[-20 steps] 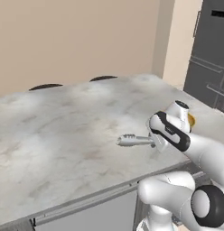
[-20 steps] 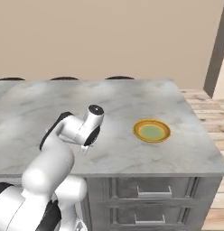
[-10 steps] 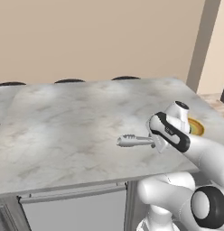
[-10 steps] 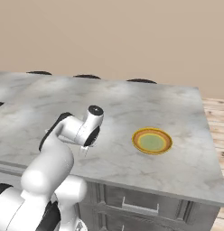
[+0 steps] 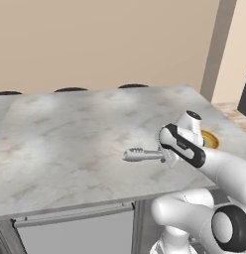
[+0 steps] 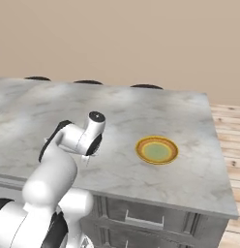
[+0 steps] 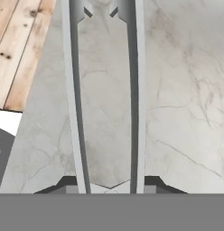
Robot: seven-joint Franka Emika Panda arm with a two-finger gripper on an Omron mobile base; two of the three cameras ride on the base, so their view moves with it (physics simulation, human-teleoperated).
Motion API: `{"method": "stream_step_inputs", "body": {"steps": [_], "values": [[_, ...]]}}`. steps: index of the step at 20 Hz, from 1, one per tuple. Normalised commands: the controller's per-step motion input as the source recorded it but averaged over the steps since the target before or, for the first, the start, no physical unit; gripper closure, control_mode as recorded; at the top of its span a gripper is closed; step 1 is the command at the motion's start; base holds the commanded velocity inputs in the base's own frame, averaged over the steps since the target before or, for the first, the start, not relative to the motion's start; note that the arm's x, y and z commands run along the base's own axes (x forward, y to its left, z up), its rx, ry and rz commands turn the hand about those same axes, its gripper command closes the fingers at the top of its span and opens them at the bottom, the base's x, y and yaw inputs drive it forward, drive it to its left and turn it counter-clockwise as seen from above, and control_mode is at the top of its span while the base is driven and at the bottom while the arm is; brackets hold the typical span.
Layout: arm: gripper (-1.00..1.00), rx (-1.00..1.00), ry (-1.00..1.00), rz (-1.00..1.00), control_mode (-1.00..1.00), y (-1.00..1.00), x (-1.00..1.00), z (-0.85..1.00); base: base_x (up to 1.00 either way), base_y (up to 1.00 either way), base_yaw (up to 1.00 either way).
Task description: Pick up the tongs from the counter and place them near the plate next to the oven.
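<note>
Silver-grey tongs (image 5: 140, 155), gripper (image 7: 109, 189) clamped around them; your base has driven, plate (image 6: 157, 150) nearer, release pending.

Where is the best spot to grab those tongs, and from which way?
Best near the joined end, squeezing across both arms. The tongs are slim and long, so a hold across their narrow width suits them. The hand already grips them that way: in the hand view its fingertips bracket the two arms, whose scalloped tips point away. They stick out level above the counter.
</note>
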Motion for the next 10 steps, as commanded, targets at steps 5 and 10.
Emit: {"method": "stream_step_inputs", "body": {"steps": [5,10], "values": [[1.00,0.00,0.00,0.00,1.00,0.00,0.00,0.00,0.21,-0.49,-0.29],[1.00,0.06,0.12,-0.23,-1.00,-0.24,0.53,-0.16,0.22,-0.16,-0.11]]}}
